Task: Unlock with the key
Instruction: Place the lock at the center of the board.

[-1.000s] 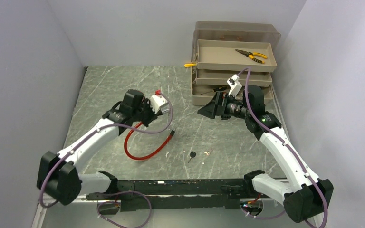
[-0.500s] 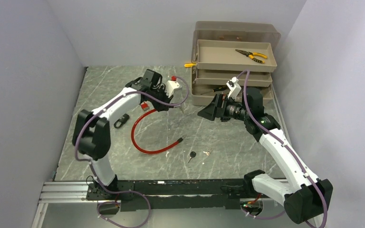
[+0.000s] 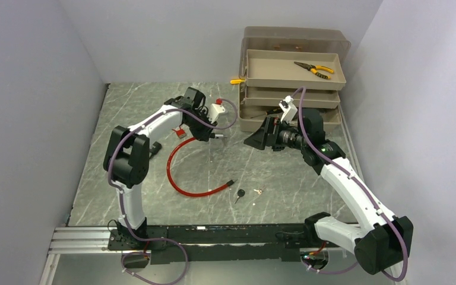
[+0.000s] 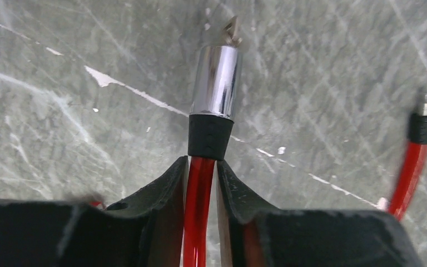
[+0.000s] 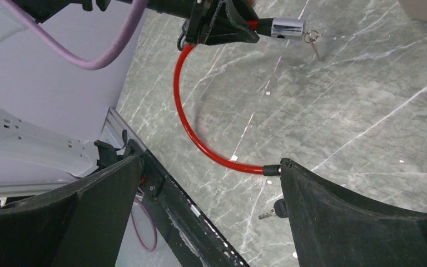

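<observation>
A red cable lock (image 3: 181,181) loops over the marble table. My left gripper (image 3: 209,132) is loosening around the cable just behind the black collar (image 4: 209,136), with only a sliver of gap on one side. The chrome lock barrel (image 4: 216,80) sticks out past the jaws, and a small key (image 5: 313,40) hangs at its tip. The cable's free pin end (image 4: 422,119) lies near a black-headed key (image 3: 240,193) and a small silver key (image 3: 259,191). My right gripper (image 3: 255,138) hangs wide open and empty above the table, facing the barrel (image 5: 286,26). The black-headed key (image 5: 278,208) peeks from behind its finger.
A beige toolbox (image 3: 291,95) with stepped trays stands at the back right, with yellow-handled pliers (image 3: 314,69) in its top tray. A yellow piece (image 3: 236,81) sticks out at its left side. Grey walls close in the left, back and right. A black rail (image 3: 214,237) runs along the near edge.
My left gripper turned and came down closer to the table, carrying the barrel end with it. The cable's free end slid right toward the keys. The right gripper edged slightly left.
</observation>
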Robot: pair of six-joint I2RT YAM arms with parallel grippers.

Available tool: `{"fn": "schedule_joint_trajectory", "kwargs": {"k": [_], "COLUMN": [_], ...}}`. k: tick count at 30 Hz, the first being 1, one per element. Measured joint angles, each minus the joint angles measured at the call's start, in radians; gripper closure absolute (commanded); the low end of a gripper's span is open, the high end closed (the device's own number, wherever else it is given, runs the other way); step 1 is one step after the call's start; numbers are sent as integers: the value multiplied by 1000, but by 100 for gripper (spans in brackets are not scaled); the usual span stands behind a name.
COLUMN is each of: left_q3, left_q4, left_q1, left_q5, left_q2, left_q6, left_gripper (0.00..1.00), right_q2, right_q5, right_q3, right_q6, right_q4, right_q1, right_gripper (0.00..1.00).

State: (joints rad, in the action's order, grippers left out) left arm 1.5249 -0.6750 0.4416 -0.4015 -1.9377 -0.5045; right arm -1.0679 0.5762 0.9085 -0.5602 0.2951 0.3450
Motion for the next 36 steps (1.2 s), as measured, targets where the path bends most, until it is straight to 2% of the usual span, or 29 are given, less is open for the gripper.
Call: {"fn": "schedule_joint_trajectory", "kwargs": {"k": [9, 10, 11, 12, 18, 25, 29, 33, 36], "left_q3": [6, 4, -2, -7, -6, 22, 67, 119, 117], "left_q4": [20, 27, 35, 39, 31, -60, -122, -184, -227], "left_q1": [-35, -35, -36, -39, -69, -92, -98, -117, -149], "left_q5": [4, 2, 2, 2, -1, -13, -49, -79, -96], "left_q2": [-50, -53, -55, -55, -45, 73, 144, 193, 227], "left_q6": [-5, 2, 10, 18, 20, -33, -39, -56, -56], "left_gripper": [63, 55, 41, 36, 31, 31, 31, 30, 30], "right_q2": [6, 10, 15, 19, 53, 52, 16, -75, -98], "right_q5": [-30, -35, -39, -43, -63, -116, -197, -324, -397], "right_q3": [-9, -12, -14, -16, -17, -46, -43, -28, -41], "right_q6": [-8, -8, -8, -8, 0, 10, 30, 46, 38], "right_q4": [-8, -7, -4, -3, 27, 74, 114, 182, 224], "right_q1": [16, 16, 16, 16, 17, 53, 182, 416, 524], "right_gripper": [2, 2, 2, 2, 2, 8, 10, 13, 16]}}
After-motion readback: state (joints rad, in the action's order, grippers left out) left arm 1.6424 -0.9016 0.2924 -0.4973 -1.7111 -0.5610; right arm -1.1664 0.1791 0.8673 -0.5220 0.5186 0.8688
